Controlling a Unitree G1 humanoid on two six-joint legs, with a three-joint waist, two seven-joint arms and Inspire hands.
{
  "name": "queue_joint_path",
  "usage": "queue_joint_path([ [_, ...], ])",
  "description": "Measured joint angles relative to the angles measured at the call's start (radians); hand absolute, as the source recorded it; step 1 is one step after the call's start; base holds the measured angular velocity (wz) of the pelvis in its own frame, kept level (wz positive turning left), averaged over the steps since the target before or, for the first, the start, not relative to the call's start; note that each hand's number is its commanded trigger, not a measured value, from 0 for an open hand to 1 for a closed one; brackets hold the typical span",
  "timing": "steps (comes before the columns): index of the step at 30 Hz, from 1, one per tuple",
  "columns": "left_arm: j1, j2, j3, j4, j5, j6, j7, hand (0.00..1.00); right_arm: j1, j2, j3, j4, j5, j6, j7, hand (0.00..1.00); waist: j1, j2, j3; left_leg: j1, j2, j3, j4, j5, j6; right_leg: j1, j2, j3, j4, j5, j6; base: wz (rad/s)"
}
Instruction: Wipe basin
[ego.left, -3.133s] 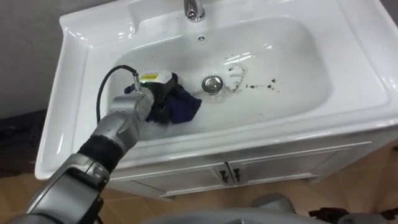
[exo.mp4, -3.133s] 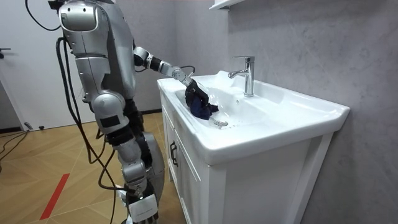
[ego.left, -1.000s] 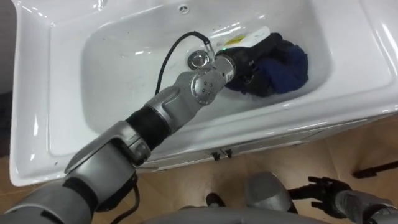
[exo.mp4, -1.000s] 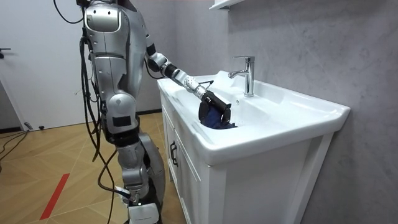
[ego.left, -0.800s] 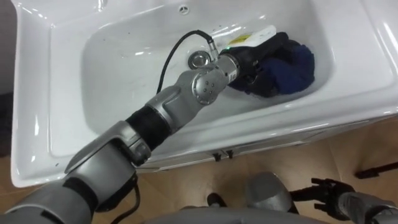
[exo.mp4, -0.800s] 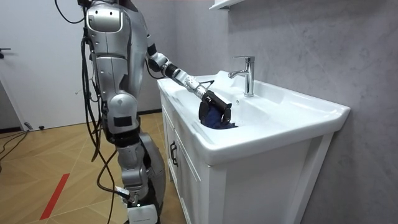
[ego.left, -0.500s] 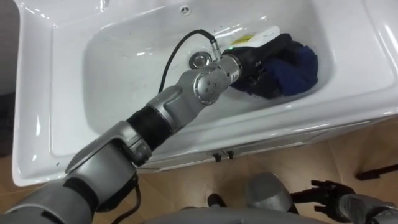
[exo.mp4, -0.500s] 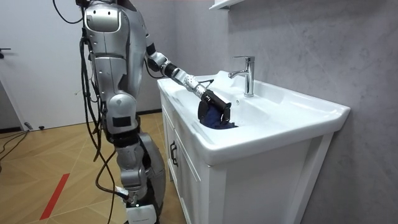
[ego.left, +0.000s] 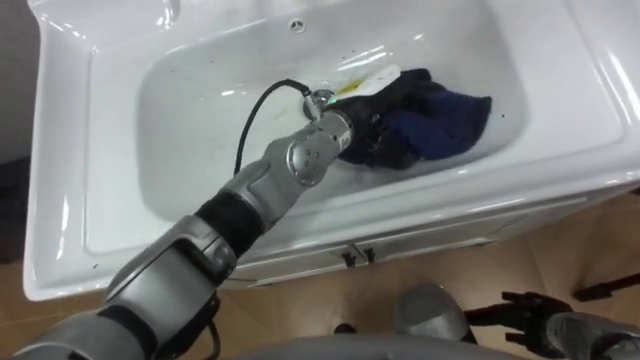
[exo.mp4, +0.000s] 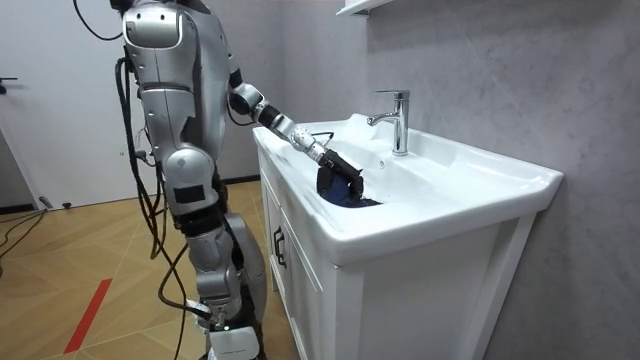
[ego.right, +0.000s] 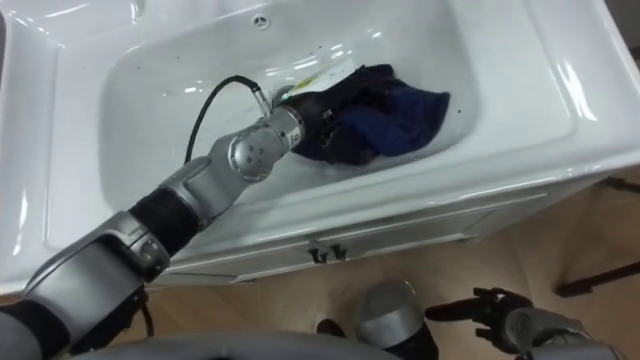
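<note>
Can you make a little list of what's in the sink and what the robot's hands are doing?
Basin: white, on a white cabinet, tap at the back
Cloth: dark blue, bunched up in the right part of the bowl
Left hand: in the bowl, on the cloth
Right hand: low, away from the basin, fingers spread, holding nothing
Robot: stands at the cabinet's front
</note>
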Motion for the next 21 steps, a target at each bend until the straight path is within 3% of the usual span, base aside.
queue_joint_path([
  [1,0.005,0.002,0.011,0.014,0.001,0.0,0.005,1.0,0.003,0.0,-0.006,-0.003,0.001,0.0,-0.001,0.0,0.001,-0.001,-0.0006,0.004,0.0,0.002,0.0,0.0,0.0,0.007,0.0,0.0,-0.003,0.0,0.0,-0.14],
  [3,0.032,0.013,0.064,0.038,0.06,0.0,0.017,1.0,0.02,0.01,-0.049,-0.004,-0.01,0.0,-0.008,0.0,0.01,-0.001,-0.015,0.009,0.004,0.009,0.0,0.0,0.0,0.009,0.004,0.004,-0.008,0.003,-0.003,-0.1],
  [9,0.107,0.074,0.18,0.074,0.172,0.0,0.039,1.0,0.058,0.014,-0.154,-0.008,-0.015,0.022,-0.027,0.0,0.053,0.0,-0.0225,0.067,0.005,0.027,-0.032,0.005,-0.009,0.045,0.013,0.022,-0.017,0.004,-0.009,-0.15],
  [11,0.14,0.103,0.259,0.091,0.257,0.0,0.057,1.0,0.066,0.014,-0.217,-0.008,-0.022,0.021,-0.022,0.0,0.069,0.0,-0.0243,0.084,0.006,0.033,-0.043,0.008,-0.014,0.055,0.018,0.028,-0.018,0.006,-0.012,-0.11],
  [14,0.179,0.13,0.333,0.118,0.332,0.001,0.078,1.0,0.083,0.015,-0.24,-0.004,-0.059,0.022,-0.022,0.0,0.1,0.0,-0.0451,0.097,0.013,0.032,-0.047,0.011,-0.018,0.068,0.024,0.028,-0.024,0.009,-0.018,-0.02],
  [15,0.201,0.14,0.353,0.118,0.354,0.002,0.092,1.0,0.087,0.017,-0.249,-0.003,-0.066,0.022,-0.022,0.0,0.105,0.0,-0.0459,0.107,0.013,0.027,-0.05,0.014,-0.023,0.084,0.027,0.025,-0.038,0.014,-0.021,0.0],
  [19,0.232,0.147,0.397,0.118,0.412,0.004,0.122,1.0,0.092,0.022,-0.282,-0.003,-0.09,0.022,-0.025,0.0,0.131,0.005,-0.0523,0.126,0.019,0.028,-0.069,0.021,-0.033,0.099,0.035,0.023,-0.054,0.024,-0.029,-0.01],
  [21,0.254,0.147,0.41,0.117,0.422,0.004,0.144,1.0,0.106,0.022,-0.286,-0.013,-0.097,0.024,-0.032,0.0,0.147,0.015,-0.0603,0.127,0.026,0.034,-0.069,0.023,-0.036,0.102,0.04,0.03,-0.067,0.034,-0.034,-0.13],
])
